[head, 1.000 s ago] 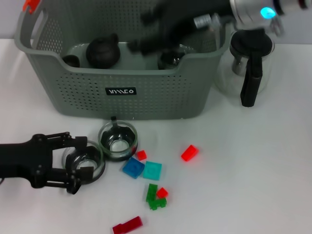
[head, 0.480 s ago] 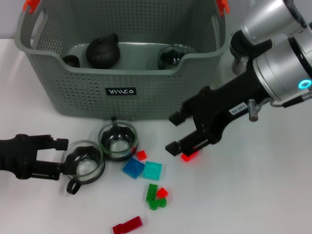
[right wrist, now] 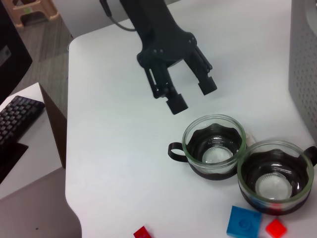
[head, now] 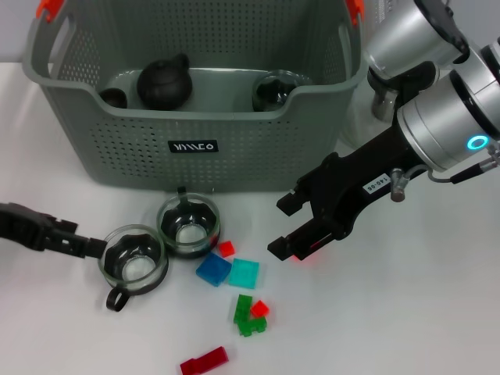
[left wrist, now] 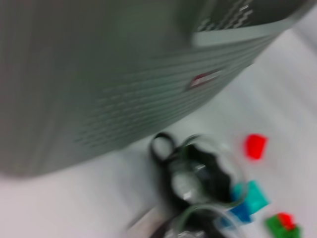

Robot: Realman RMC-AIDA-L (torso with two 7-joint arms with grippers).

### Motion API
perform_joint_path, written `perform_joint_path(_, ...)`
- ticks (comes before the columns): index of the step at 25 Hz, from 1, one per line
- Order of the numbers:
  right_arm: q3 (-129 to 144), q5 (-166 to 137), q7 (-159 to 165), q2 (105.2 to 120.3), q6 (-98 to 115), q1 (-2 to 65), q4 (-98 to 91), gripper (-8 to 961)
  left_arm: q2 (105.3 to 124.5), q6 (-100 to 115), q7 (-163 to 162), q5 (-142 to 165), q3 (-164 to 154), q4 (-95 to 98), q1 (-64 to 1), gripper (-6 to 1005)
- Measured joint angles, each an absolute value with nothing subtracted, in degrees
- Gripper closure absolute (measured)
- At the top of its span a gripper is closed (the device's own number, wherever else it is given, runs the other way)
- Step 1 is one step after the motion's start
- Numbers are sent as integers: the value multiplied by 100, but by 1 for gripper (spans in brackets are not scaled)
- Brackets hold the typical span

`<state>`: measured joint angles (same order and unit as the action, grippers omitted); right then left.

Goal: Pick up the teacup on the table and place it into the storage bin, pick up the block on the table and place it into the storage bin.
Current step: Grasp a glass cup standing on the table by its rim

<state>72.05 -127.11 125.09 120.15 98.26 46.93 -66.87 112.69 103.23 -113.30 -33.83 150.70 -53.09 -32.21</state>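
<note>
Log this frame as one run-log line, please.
right gripper: open over red block | left gripper: open, beside teacup | storage bin: one glass cup inside

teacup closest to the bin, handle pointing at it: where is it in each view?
Head view: teacup sits left of centre, just in front of the storage bin and touching the other cup.
Left wrist view: blurred, mid-picture, handle loop toward the bin wall.
Right wrist view, the cup farther from the left arm's tool.
Shared landmark: blue block beside it.
</note>
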Motion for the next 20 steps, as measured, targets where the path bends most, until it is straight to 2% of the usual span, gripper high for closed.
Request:
perform_joint_path(7, 7289, -12710, 12505, 12009, 9789, 4702, -6597, 191, 11284, 10200, -12234, -2793, 14495, -5686, -3584, 169)
perform_joint_path(14, 7420, -13086, 12428, 12006, 9776, 4831, -6321, 189, 11464, 10160, -12831, -2621, 13713, -5844, -3806, 171)
perform_joint_path(20, 7501, -13156, 12206, 12015, 9611, 4876, -6084, 189, 11728, 10105, -12957, -2522, 13524, -5952, -3891, 172)
